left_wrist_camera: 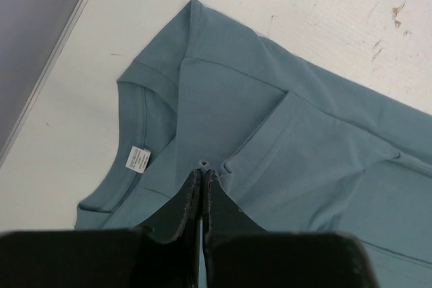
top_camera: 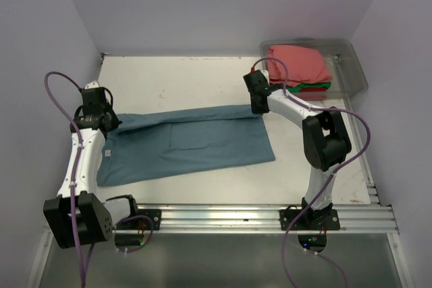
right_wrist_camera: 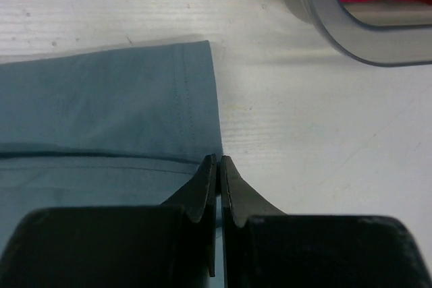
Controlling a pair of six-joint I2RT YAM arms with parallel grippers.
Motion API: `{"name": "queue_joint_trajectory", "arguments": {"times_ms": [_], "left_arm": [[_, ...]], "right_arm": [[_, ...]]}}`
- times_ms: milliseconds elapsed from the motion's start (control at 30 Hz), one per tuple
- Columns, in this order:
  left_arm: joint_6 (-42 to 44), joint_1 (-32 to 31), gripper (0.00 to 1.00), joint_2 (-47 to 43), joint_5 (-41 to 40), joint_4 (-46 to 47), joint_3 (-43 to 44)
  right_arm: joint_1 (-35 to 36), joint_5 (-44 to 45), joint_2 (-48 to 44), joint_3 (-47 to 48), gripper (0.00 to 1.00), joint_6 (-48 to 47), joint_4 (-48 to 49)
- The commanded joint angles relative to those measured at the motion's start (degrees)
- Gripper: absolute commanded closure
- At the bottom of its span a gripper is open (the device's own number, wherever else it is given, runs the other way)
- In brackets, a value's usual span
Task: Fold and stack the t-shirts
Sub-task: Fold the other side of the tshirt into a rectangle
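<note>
The blue t-shirt point(top_camera: 189, 146) is lying stretched across the bench point(top_camera: 182, 79), doubled lengthwise, so the fold looks to be in mid-course. The left fingers point(left_wrist_camera: 191, 200) are pinching tight at its collar end and the right fingers point(right_wrist_camera: 202, 187) are clamping its hem corner; both seem to be gripping cloth. Next, one end probably needs carrying over to the other, kept taut. Lilac walls point(top_camera: 223, 5) are enclosing the scuffed white bench. A clear bin point(top_camera: 354, 65), far right, is holding the folded shirts point(top_camera: 297, 62).
</note>
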Motion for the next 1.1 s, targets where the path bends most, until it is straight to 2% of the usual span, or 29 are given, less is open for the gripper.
{"name": "queue_joint_trajectory", "arguments": {"times_ms": [0, 200, 533, 1033, 1067], "left_arm": [[-1.0, -0.4, 1.00, -2.6, -1.4, -1.9, -1.2], [-1.8, -0.7, 1.00, -4.9, -2.7, -3.4, -2.6], [-1.9, -0.9, 1.00, -5.1, -6.9, -7.1, -0.5], [-2.7, -0.9, 0.99, -3.8, -7.4, -9.1, 0.1], [-2.7, -0.9, 0.98, -3.9, -7.1, -9.2, 0.1]], "right_arm": [[0.2, 4.9, -3.1, -0.8, 1.00, 1.9, -2.4], [0.1, 8.3, -3.2, -2.2, 1.00, 3.6, -4.8], [0.2, 5.9, -2.9, -4.9, 1.00, 4.9, -4.1], [0.5, 2.4, -4.4, -7.9, 1.00, 5.9, -4.3], [0.7, 2.4, -4.4, -7.9, 0.94, 5.8, -4.5]]}}
